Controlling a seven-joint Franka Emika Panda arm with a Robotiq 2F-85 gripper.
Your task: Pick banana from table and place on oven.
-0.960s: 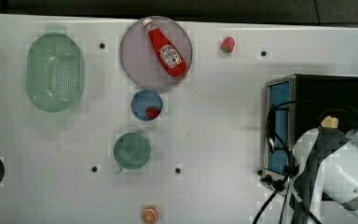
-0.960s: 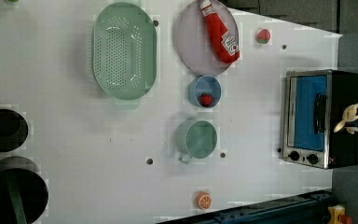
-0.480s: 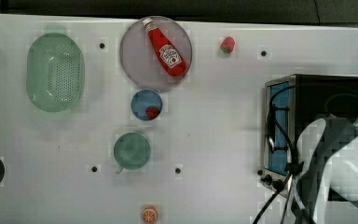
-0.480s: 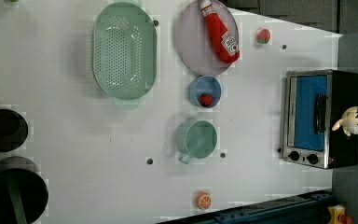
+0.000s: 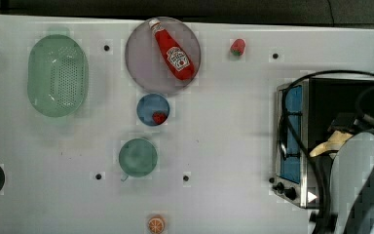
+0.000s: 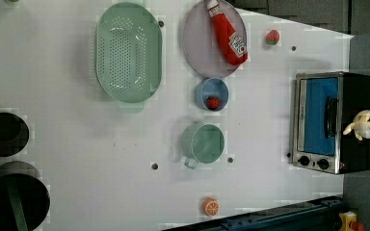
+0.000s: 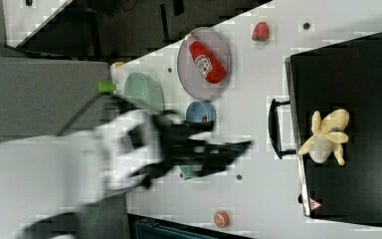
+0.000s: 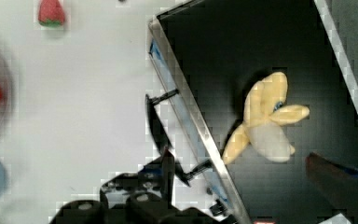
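Observation:
The banana point(image 8: 265, 121), pale yellow and partly peeled, lies loose on the black top of the oven point(image 8: 214, 56). It rests near the middle of the oven point(image 7: 358, 74) in the right view, banana point(image 7: 328, 134) clear of the arm. In the left view the banana point(image 6: 361, 125) sits on the oven point(image 6: 356, 144) above the door. My gripper point(image 8: 251, 186) hangs open above the oven, its dark fingers spread wide to either side of the banana and touching nothing. In the top view my white arm covers part of the banana point(image 5: 328, 145). The white table point(image 5: 224, 122) lies beside the oven point(image 5: 341, 97).
A ketchup bottle point(image 5: 173, 48) lies on a grey plate point(image 5: 141, 68). A strawberry point(image 5: 237, 47), blue bowl point(image 5: 151, 107), green cup point(image 5: 137, 157), green colander point(image 5: 57, 75) and orange slice point(image 5: 156, 224) are spread over the table. Black round containers point(image 6: 9, 202) stand at the left view's left.
The arm has drawn back toward the top view's upper right. The banana stays where it was on the oven top, now free of the gripper.

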